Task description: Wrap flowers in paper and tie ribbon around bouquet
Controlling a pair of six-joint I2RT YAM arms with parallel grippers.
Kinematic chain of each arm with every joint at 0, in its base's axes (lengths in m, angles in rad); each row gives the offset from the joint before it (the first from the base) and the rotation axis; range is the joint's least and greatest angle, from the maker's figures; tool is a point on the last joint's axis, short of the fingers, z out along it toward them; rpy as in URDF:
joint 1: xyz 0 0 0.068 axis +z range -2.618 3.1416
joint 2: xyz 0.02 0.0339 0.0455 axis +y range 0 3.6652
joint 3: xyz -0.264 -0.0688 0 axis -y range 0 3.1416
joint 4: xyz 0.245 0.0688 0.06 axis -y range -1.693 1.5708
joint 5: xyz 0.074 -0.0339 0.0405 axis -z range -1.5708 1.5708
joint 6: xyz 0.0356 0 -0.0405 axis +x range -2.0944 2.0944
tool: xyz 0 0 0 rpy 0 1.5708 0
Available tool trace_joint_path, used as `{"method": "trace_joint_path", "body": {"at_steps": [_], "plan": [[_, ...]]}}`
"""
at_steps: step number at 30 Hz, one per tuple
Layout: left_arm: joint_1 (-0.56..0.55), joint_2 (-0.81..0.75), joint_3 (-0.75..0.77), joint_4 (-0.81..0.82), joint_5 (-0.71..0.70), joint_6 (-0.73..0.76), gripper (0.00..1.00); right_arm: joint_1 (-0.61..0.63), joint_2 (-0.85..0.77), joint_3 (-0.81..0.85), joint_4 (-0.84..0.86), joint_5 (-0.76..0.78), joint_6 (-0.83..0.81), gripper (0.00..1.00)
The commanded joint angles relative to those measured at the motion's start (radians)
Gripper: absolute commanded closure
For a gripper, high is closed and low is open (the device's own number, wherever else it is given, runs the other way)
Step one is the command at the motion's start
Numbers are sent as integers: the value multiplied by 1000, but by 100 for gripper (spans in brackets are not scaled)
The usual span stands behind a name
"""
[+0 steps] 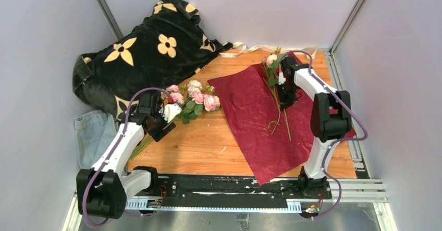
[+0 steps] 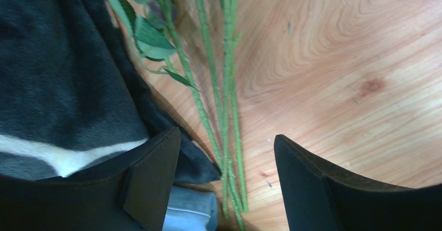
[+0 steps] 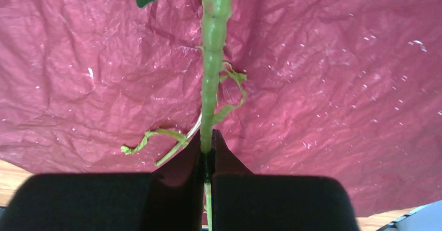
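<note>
The right gripper [image 3: 207, 143] is pressed together on a thin green stem [image 3: 212, 69], which is pinched between the jaws and runs off toward 12 o'clock in its wrist view. That stem is one of at least two flower stems laid on the paper [image 1: 250, 116], at 3 o'clock of the table [image 1: 208, 142]. The left gripper [image 2: 226, 140] is spread wide but closing, with nothing gripped. The stems [image 2: 229, 100] of the bunch of roses [image 1: 195, 96] are seen between its jaws, on bare wood at 9 o'clock. The ribbon [image 1: 245, 48] lies at 12 o'clock, well apart from both tools.

Several risks may be judged from here. The thin stem could be bent or could slip in so tight a pinch. The crinkly sheet could be dragged and bunched if the stem is pulled low across it. The blanket [image 2: 62, 85] lies just beside the left finger and could be caught when the jaws are closed, or only some stems could be taken and the bunch split.

Counted are two grippers, one paper sheet, one ribbon, one bunch of five or six heads, at least two separate flower stems, three or four stems in the left wrist view, one blanket and one denim cloth [image 1: 94, 132].
</note>
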Motion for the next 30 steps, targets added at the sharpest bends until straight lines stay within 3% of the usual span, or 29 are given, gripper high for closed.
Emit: {"method": "trace_joint_path", "body": {"at_steps": [1,5,7,9,10,11,15,23,30], "plan": [[-1,-7,-4,94,-23,52,26,-2,63,85,-75,11,-37,100],[-1,-5,-21,106,-28,48,29,-2,82,118,-64,-4,-32,98],[-1,1,-37,120,-33,49,30,-2,92,127,-62,-22,-24,89],[-1,9,-44,136,-34,49,33,-1,99,134,-68,-27,-21,66],[0,15,-44,141,-34,52,36,0,98,136,-76,-23,-24,39],[1,20,-43,145,-33,59,38,1,90,137,-82,-11,-26,25],[1,55,-36,160,-21,74,44,4,23,137,-99,8,-25,21],[-1,179,-2,211,143,9,53,23,-93,68,-66,5,-20,18],[-1,250,25,270,89,-32,84,27,-127,40,-69,21,-30,17]]}}
